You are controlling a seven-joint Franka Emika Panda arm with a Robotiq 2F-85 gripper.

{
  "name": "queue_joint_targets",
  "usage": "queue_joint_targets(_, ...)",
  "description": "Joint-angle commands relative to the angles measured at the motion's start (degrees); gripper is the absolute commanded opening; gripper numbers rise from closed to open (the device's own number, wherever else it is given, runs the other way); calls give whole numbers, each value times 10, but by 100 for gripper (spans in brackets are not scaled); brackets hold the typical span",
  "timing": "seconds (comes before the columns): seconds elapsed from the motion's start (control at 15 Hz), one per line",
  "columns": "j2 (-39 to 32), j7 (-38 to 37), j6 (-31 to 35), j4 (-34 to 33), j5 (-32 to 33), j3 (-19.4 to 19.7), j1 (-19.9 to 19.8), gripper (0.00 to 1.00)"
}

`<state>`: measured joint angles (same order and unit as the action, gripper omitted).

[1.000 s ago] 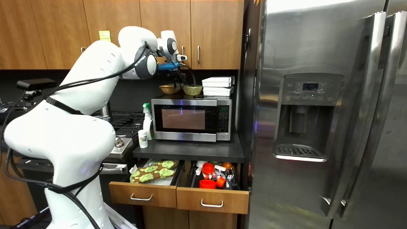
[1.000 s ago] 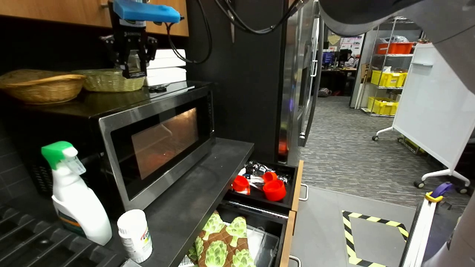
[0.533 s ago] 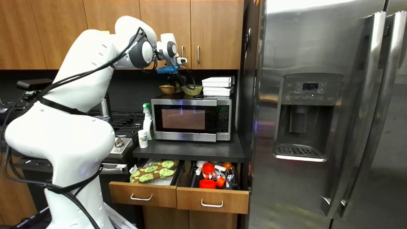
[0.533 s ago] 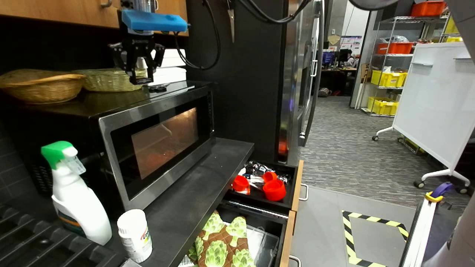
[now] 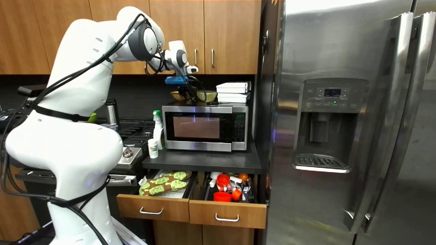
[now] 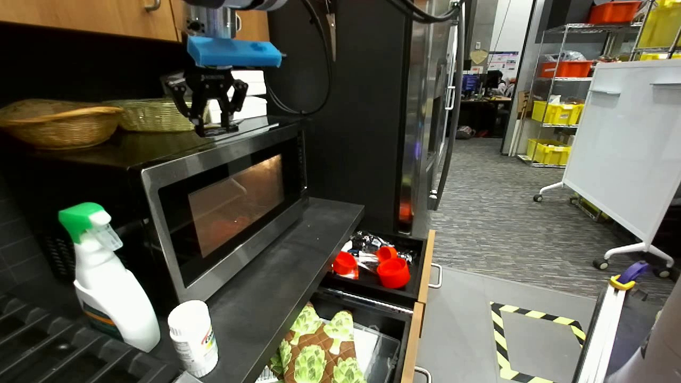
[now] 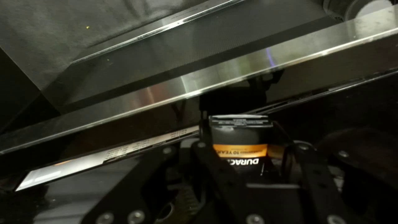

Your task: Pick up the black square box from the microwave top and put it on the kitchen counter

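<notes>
In an exterior view, microwave (image 5: pixel 197 127) on black kitchen counter (image 5: pixel 211 161). Gripper (image 5: pixel 191 99) at microwave top, left of its middle; grip too small and dark to read, contact unclear. On microwave: tan basket (image 5: pixel 176 96), greenish basket (image 5: pixel 211 96), stacked white containers (image 5: pixel 232 98) on its right end. Left of microwave: green-topped spray bottle (image 5: pixel 158 132), white canister (image 5: pixel 153 149). Below microwave: two drawers (image 5: pixel 172 206) pulled out. Right of microwave: stainless-steel fridge (image 5: pixel 340 51).

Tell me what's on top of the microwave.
On the microwave sit a brown woven basket, a greenish one and stacked white containers; the gripper holds the black square box over the top. The basket bottoms and anything behind the containers are hidden from view.
</notes>
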<state>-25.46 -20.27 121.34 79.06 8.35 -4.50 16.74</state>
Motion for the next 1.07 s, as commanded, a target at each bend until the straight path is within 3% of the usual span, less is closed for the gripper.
queue_joint_targets(0.0,34,-27,30,45,6,2,8,22)
queue_joint_targets(1.0,42,-203,39,34,21,16,31,22)
